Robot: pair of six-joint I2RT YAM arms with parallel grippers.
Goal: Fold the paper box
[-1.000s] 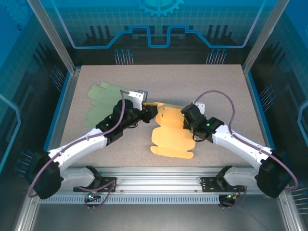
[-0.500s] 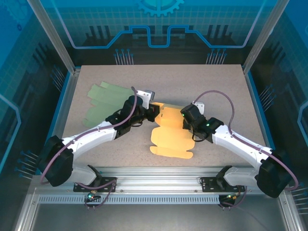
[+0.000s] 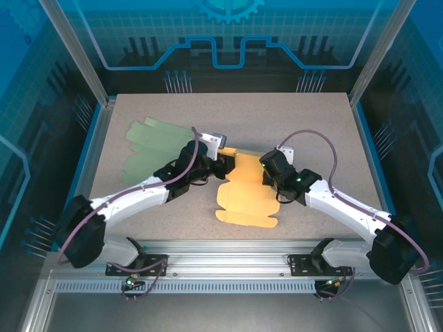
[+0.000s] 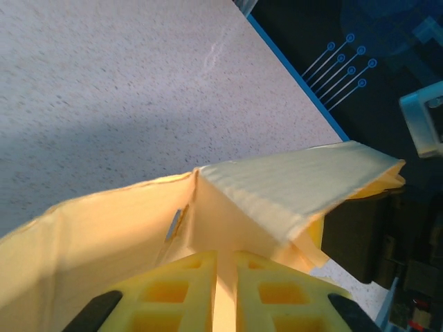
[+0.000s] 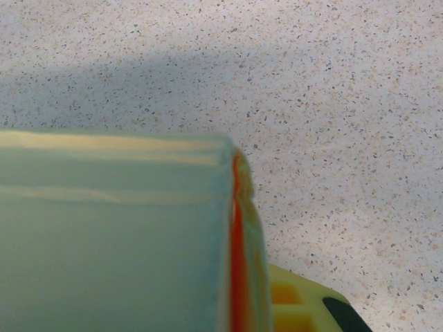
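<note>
A yellow-orange paper box blank (image 3: pixel 246 197) lies at the table's middle, its far part raised between the two grippers. My left gripper (image 3: pixel 223 164) is nearly shut and pushes against its upper left flap. In the left wrist view the yellow fingers (image 4: pixel 187 290) are nearly together in front of a thin panel of the paper box (image 4: pixel 104 228), and a folded flap (image 4: pixel 297 187) stands up ahead of them. My right gripper (image 3: pixel 267 177) is shut on the blank's right edge. In the right wrist view that paper box panel (image 5: pixel 111 235) covers the left half, with one yellow finger (image 5: pixel 297 304) behind it.
A flat green paper blank (image 3: pixel 149 149) lies at the far left of the speckled table (image 3: pixel 311 124), just behind the left arm. Blue rails and a metal frame run along the table's sides. Bare tabletop extends to the far right.
My left gripper has moved right and slightly nearer, pushing the yellow flap with it so the flap's tip no longer reaches left. The right arm has stayed still.
</note>
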